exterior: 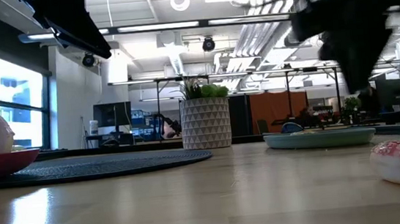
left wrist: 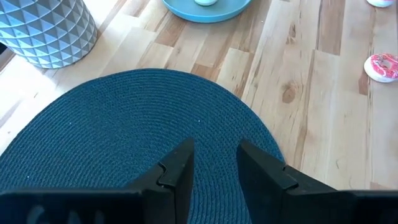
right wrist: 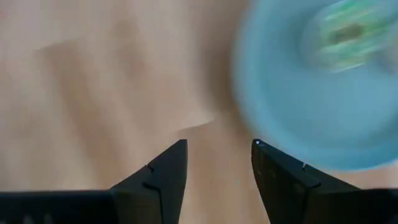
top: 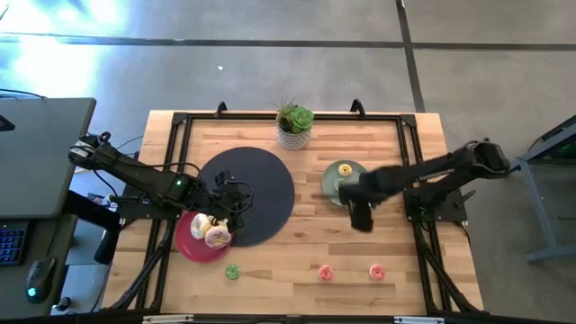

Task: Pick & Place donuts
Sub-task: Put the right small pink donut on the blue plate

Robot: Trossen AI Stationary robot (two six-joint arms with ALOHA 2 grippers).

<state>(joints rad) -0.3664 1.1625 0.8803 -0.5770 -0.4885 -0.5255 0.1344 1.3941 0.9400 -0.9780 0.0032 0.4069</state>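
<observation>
- my right pincer (top: 360, 219) hangs over bare wood just beside the grey-green plate (top: 331, 183), on its near side – its fingers (right wrist: 163, 174) stand apart with nothing between them.
- that plate carries two small donuts, one with a yellow top and one with a green top; my right wrist view shows the green one only as a blur.
- my left pincer (top: 236, 209) sits over the middle of the round dark mat (top: 261, 184), fingers (left wrist: 179, 171) slightly apart and holding nothing.
- the pink plate (top: 186, 241) lies at the mat's near-left edge, touching it; two larger pale-iced donuts (top: 211, 231) rest on it side by side.
- on the bare desk (top: 297, 256) near the front edge lie three minis, well apart from each other – a green donut (top: 232, 271), a red-pink donut (top: 325, 272) and a pink donut (top: 377, 271).
- a small potted plant (top: 294, 125) in a white patterned pot stands at the far edge, between the mat and the grey-green plate.
</observation>
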